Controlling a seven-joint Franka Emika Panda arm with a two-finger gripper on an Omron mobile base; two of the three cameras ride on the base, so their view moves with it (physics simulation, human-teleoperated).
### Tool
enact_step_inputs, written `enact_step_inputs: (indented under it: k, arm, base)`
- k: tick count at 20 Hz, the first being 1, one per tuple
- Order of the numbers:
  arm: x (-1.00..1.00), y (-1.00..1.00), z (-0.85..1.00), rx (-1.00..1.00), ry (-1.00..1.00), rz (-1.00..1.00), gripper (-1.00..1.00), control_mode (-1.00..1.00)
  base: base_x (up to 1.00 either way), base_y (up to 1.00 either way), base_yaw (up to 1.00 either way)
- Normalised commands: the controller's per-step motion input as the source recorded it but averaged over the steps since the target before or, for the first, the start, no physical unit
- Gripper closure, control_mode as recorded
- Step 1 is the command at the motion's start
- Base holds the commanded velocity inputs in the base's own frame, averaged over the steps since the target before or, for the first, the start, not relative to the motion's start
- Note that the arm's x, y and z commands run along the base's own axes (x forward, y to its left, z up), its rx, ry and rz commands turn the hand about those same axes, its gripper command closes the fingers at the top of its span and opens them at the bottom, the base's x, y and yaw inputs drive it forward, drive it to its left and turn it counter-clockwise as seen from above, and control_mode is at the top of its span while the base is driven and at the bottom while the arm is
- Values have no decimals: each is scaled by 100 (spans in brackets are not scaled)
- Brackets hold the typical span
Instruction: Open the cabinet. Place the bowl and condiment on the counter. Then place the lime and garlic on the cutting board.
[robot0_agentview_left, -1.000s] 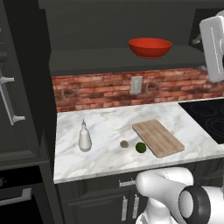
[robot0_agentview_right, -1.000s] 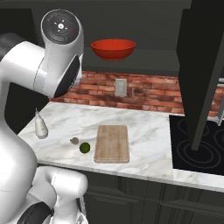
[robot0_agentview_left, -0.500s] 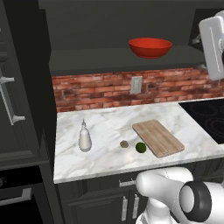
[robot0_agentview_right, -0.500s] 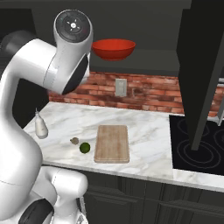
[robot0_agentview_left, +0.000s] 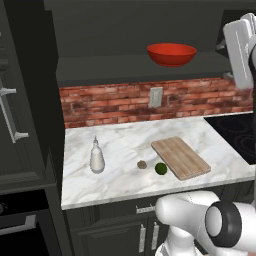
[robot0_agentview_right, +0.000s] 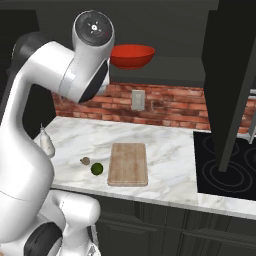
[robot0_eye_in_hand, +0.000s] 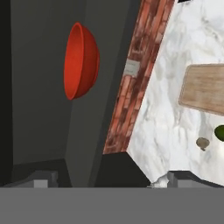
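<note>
The cabinet (robot0_agentview_left: 100, 67) stands open, its right door (robot0_agentview_right: 230, 75) swung out. The red bowl (robot0_agentview_left: 171, 54) (robot0_agentview_right: 131, 55) rests on the cabinet's shelf. In the hand view, which is rolled sideways, the bowl (robot0_eye_in_hand: 81, 61) lies ahead of my gripper (robot0_eye_in_hand: 111, 180) and well apart from it; the jaws are open and hold nothing. On the marble counter (robot0_agentview_left: 120, 145) the white condiment bottle (robot0_agentview_left: 96, 156) (robot0_agentview_right: 46, 142) stands upright at the left. The garlic (robot0_agentview_left: 142, 164) (robot0_agentview_right: 85, 160) and lime (robot0_agentview_left: 160, 168) (robot0_agentview_right: 96, 169) lie side by side just left of the cutting board (robot0_agentview_left: 180, 157) (robot0_agentview_right: 128, 163), which is bare.
A black stovetop (robot0_agentview_right: 225, 170) adjoins the counter on the right. A brick backsplash with a wall outlet (robot0_agentview_left: 156, 97) runs behind it. A tall dark side cabinet (robot0_agentview_left: 15, 115) with a bar handle stands at the left. My arm's elbow (robot0_agentview_right: 85, 55) rises in front of the shelf.
The arm's upper joint has swung to the right, closer to the bowl, in the right base view. The bowl, bottle, lime, garlic and board have not moved.
</note>
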Motion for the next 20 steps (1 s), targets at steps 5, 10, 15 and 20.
enact_step_inputs:
  k: [5,10,15,20]
  arm:
    - [14,0,-5,-3,0,0,-100,-100]
    - [11,0,-9,-6,0,0,-100,-100]
    - [11,0,-8,-5,0,0,-100,-100]
    - [17,0,-1,-1,0,0,-100,-100]
  base:
    - [0,0,0]
    - [0,0,0]
    - [0,0,0]
    - [0,0,0]
